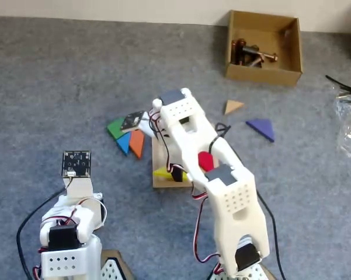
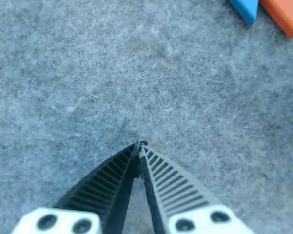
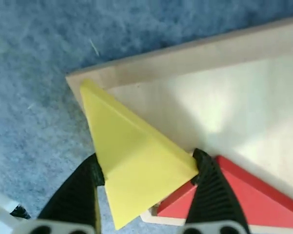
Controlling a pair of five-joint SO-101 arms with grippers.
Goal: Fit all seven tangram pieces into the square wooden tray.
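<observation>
My right gripper (image 3: 147, 161) is shut on a yellow triangle (image 3: 131, 161), holding it tilted over a corner of the square wooden tray (image 3: 185, 53). A red piece (image 3: 244, 195) lies in the tray beside it. From above, the yellow triangle (image 1: 163, 173) shows at the tray's (image 1: 161, 153) near left edge under the right arm, with the red piece (image 1: 205, 160) next to it. Green (image 1: 115, 128), blue (image 1: 124, 142) and orange (image 1: 137, 143) pieces lie on the carpet left of the tray. My left gripper (image 2: 139, 145) is shut on nothing, low over bare carpet.
A tan triangle (image 1: 233, 106) and a purple triangle (image 1: 261, 128) lie on the carpet right of the tray. A cardboard box (image 1: 263, 64) with small items stands at the back right. Cables and plastic wrap (image 1: 350, 125) sit at the right edge.
</observation>
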